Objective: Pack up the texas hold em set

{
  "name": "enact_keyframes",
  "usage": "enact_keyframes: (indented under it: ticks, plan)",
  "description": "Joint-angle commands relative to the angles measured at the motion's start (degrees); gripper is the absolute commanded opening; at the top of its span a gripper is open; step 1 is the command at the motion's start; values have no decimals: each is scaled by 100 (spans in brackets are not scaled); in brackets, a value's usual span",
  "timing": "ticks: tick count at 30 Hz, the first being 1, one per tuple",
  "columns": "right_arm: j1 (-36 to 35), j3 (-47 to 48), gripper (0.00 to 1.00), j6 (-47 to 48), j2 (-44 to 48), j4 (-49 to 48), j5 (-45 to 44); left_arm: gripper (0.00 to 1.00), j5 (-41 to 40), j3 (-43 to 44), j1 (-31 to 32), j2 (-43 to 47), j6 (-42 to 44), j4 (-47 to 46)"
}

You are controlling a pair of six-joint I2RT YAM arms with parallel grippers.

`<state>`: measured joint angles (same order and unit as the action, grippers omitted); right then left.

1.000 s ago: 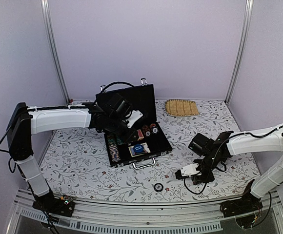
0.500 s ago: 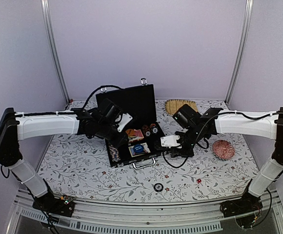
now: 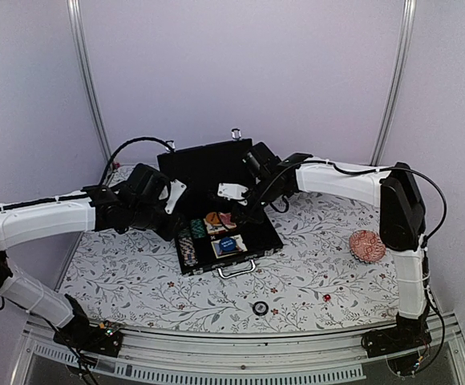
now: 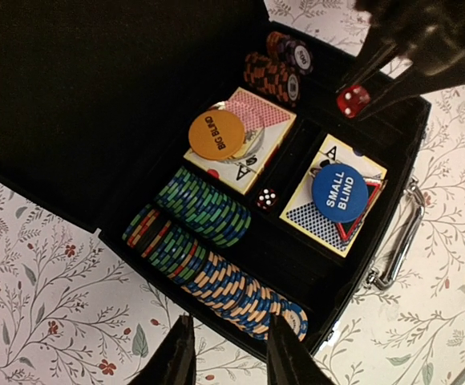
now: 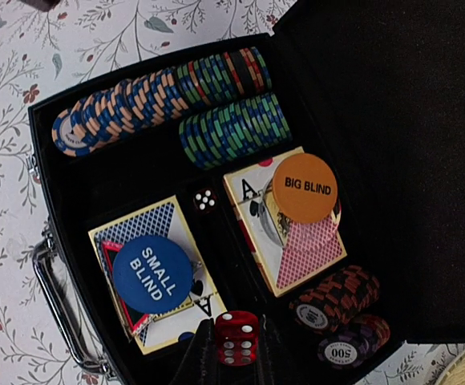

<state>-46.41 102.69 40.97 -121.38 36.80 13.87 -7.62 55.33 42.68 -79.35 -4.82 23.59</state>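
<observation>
Now the right gripper (image 5: 234, 359), clamped on a red die (image 5: 236, 337), has swung over the briefcase's (image 3: 208, 164) right edge to stow it; the left gripper (image 4: 228, 353) hovers part-open, empty.

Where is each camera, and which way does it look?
Top external: above and behind the arms, looking down at the table; the left arm, right arm and open briefcase show.
Left wrist: on the left arm, looking down into the briefcase; the open left gripper shows at the bottom.
Right wrist: on the right arm, looking down into the briefcase; the right gripper pinches a red die.
Shared: both wrist views show the SMALL BLIND disc and that die.
</observation>
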Motion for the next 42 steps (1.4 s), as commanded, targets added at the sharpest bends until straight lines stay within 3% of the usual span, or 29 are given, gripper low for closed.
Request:
enact_keyframes:
  ticks: [1,8,28,38,42]
  plan:
    - [30,651,12,-465,-606,87,567,32,-197,-8,-111,290,-112,-14]
    - [27,1014,12,-776,-1190,120,255,33,-203,-127,-144,526,-98,-78]
    - [78,1041,16,-857,-1614,89,-462,33,-189,-122,-154,407,-66,-109]
    - [84,1042,37,-975,-1436,73,-565,33,-177,-84,-156,281,-39,-118]
    - [87,1025,39,-1027,-1132,73,-568,33,-168,-84,-161,285,-30,-122]
